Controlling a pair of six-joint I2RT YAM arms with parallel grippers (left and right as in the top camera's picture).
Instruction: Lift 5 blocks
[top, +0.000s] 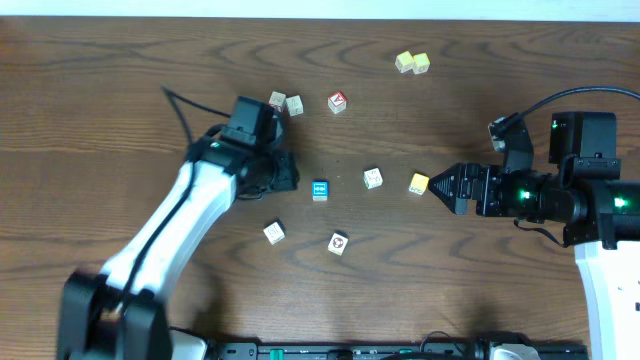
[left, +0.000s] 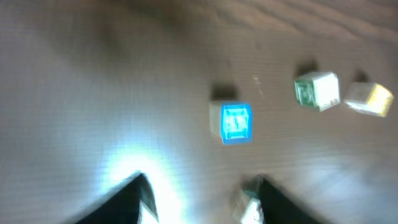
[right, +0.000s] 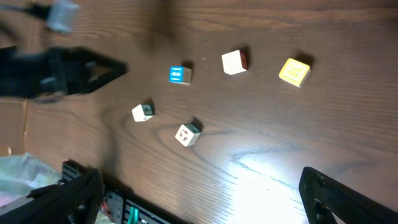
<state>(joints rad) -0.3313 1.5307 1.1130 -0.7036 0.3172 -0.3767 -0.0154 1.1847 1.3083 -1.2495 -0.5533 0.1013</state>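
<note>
My left claw stands wide and empty just left of the blue block; closing skewed could flick it away; my right claw gapes wide too

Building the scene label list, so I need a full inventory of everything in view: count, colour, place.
blue block: 1, blue, table centre, beside left gripper
white block: 1, white, between blue and yellow
yellow block: 1, yellow, just ahead of right gripper
plain near block: 1, white, near side, left of centre
marked block: 1, white with red mark, near side, centre
red-topped cube: 1, far side, centre
cream cubes: 2, close together, left of red-topped cube
pale yellow cubes: 2, side by side, far right
table: 1, dark brown wood
left gripper: 1, black, open, empty
right gripper: 1, black, open, empty
</note>
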